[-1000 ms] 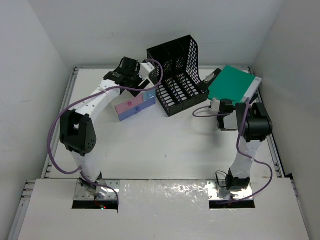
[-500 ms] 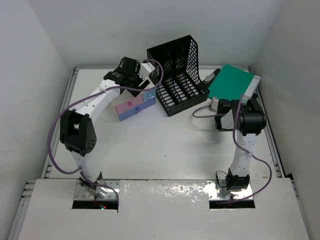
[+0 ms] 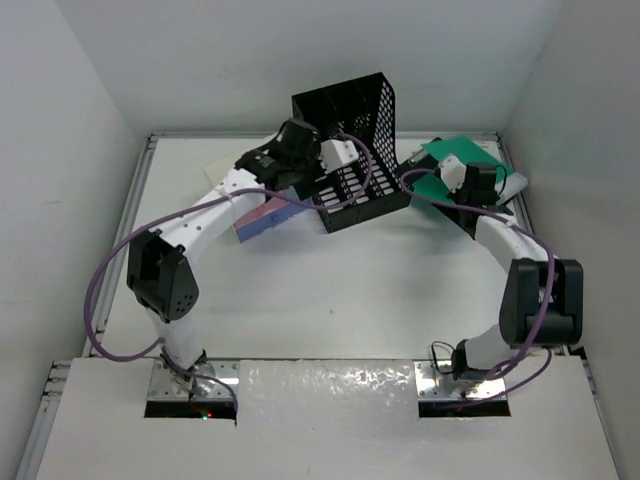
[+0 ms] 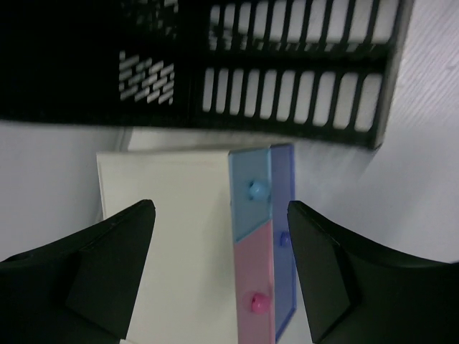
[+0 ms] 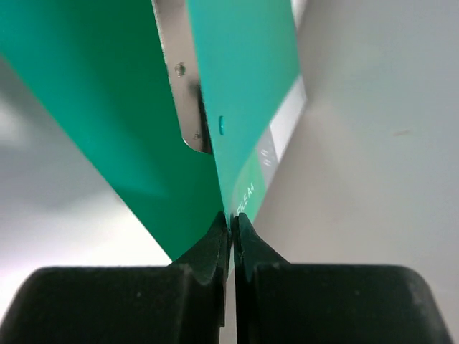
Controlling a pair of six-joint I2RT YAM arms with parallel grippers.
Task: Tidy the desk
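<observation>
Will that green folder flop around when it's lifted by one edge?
Probably: the right end effector pinches just a thin cover edge of the green folder, so it may bend. Its metal clip side likely sags open.

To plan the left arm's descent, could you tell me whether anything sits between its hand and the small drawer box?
Nothing visible does. The open left hand hangs directly over the drawer box; the black file rack stands beyond it, not between.
</observation>
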